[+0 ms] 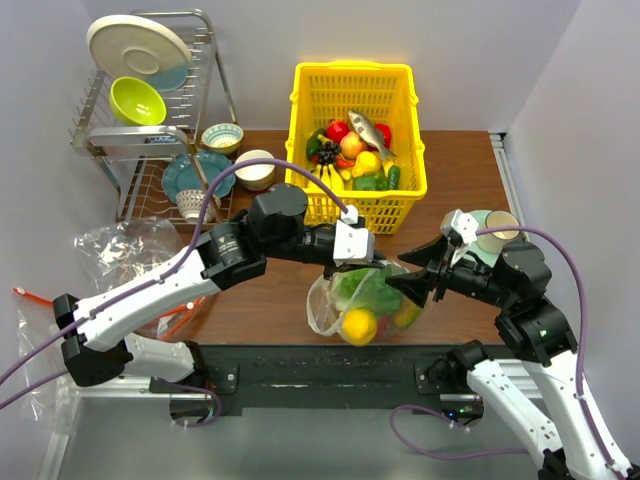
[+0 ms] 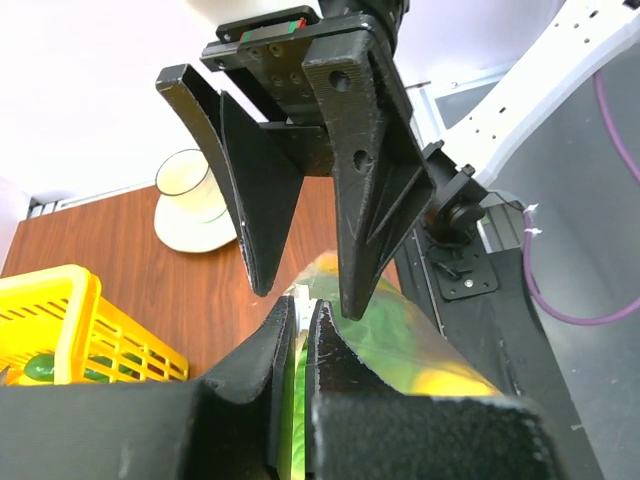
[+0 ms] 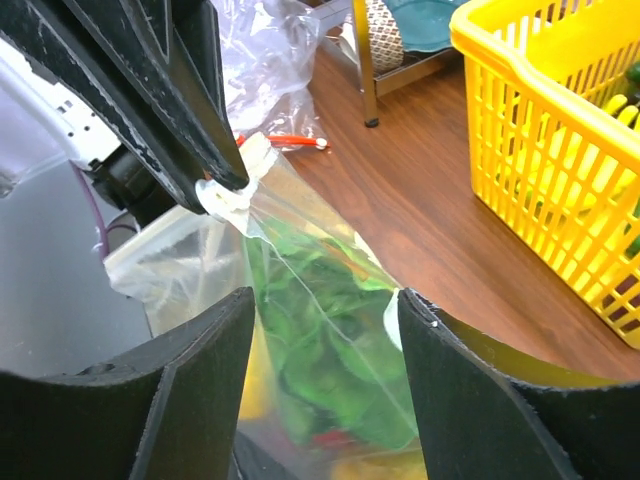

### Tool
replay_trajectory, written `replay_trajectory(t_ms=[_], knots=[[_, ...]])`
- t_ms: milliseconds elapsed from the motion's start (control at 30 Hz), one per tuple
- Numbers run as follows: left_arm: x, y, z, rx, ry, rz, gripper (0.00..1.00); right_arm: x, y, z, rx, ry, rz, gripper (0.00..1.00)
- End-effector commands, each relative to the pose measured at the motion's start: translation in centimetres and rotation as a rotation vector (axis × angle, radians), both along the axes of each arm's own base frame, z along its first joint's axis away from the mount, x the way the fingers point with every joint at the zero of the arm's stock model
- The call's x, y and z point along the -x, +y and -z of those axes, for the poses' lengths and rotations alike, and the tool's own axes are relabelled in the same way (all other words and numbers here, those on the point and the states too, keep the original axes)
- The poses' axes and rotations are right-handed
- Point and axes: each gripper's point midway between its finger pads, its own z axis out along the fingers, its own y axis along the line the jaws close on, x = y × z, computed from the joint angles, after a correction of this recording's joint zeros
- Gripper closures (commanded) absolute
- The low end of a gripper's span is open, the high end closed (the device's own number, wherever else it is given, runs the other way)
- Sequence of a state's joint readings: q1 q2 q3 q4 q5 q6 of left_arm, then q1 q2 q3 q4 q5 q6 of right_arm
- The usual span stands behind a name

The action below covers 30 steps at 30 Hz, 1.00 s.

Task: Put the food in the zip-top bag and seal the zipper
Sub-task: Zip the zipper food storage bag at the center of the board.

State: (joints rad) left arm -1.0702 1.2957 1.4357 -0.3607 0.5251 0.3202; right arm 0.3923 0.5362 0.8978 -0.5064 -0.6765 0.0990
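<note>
Nearest you, on the near side of the yellow basket (image 1: 352,80), the bag (image 1: 350,300) hangs from your left gripper above the worktop (image 1: 270,300). Food is already inside: lettuce (image 1: 365,292) near the top and a yellow piece (image 1: 358,325) at the bottom.

Your left gripper (image 1: 348,268) comes in from the basket's left. It sits at the bag's top, between bag and basket, and is clamped on the bag's upper edge. In its wrist view the fingers (image 2: 262,360) are almost together with the plastic caught between them.

Your right gripper (image 1: 397,275) reaches in from the right, level with the basket's near right corner, with its jaws spread wide. In its wrist view the bag's upper part lies between the two fingers (image 3: 215,350), and neither is clearly pressing it.

You cannot tell whether the zipper (image 3: 228,198) is pressed together.

Beyond the bag, the basket holds more food. Left of it stands a dish rack (image 1: 150,140).
</note>
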Motion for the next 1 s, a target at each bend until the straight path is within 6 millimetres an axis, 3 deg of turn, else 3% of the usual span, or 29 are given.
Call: replay_trajectory(t_ms=[0,300,500,767,800,900,933,967], knots=[[1.6,0.8,-6.0,0.176,-0.066,0.049,1.0,1.1,0.6,-2.7,-0.034,-0.088,-0.079,0.41],[2.5,0.9,-6.0,0.195,-0.043,0.091,1.0,3.6,1.7,-4.5,-0.094,-0.129,-0.236,0.46],[3.3,0.9,-6.0,0.198,-0.039,0.136,1.0,3.1,2.0,-4.6,-0.089,-0.123,-0.247,0.54],[3.3,0.8,-5.9,0.195,-0.036,0.135,1.0,2.3,2.3,-4.6,-0.098,-0.115,-0.238,0.54],[3.3,0.8,-5.9,0.195,-0.036,0.135,1.0,2.2,2.3,-4.5,-0.096,-0.109,-0.238,0.57],[3.5,0.8,-5.8,0.192,-0.027,0.144,1.0,2.2,2.3,-4.5,-0.098,-0.105,-0.238,0.82],[3.4,0.7,-5.8,0.192,-0.025,0.142,1.0,2.2,2.3,-4.5,-0.1,-0.104,-0.233,0.96],[3.5,0.7,-5.8,0.194,-0.022,0.142,1.0,2.2,2.3,-4.6,-0.101,-0.102,-0.232,1.0]])
